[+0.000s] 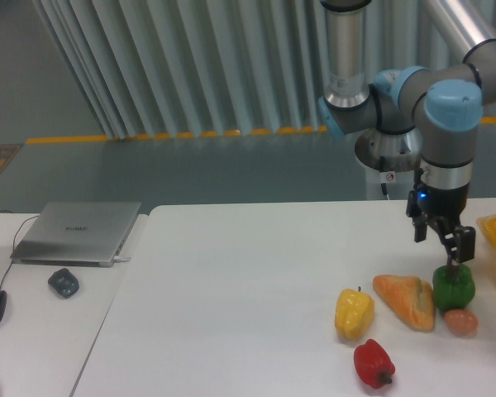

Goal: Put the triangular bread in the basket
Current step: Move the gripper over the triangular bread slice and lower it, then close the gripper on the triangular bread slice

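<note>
Evenly and softly lit from above, fairly bright, with a cool bluish cast throughout. White table (248, 273) close to washed out, surface detail nearly lost. Only small, faint shadows hugging the undersides of the triangular bread (406, 300), the yellow pepper (354, 313) and the red pepper (374, 363). Dull highlights on the metal tube of the arm (347, 50) and a mild sheen on the laptop (76, 232). Low resolution overall, edges slightly soft and grainy. Dark gripper (448, 241) short on detail, jaws readable as open. No obvious bending at the edges.
</note>
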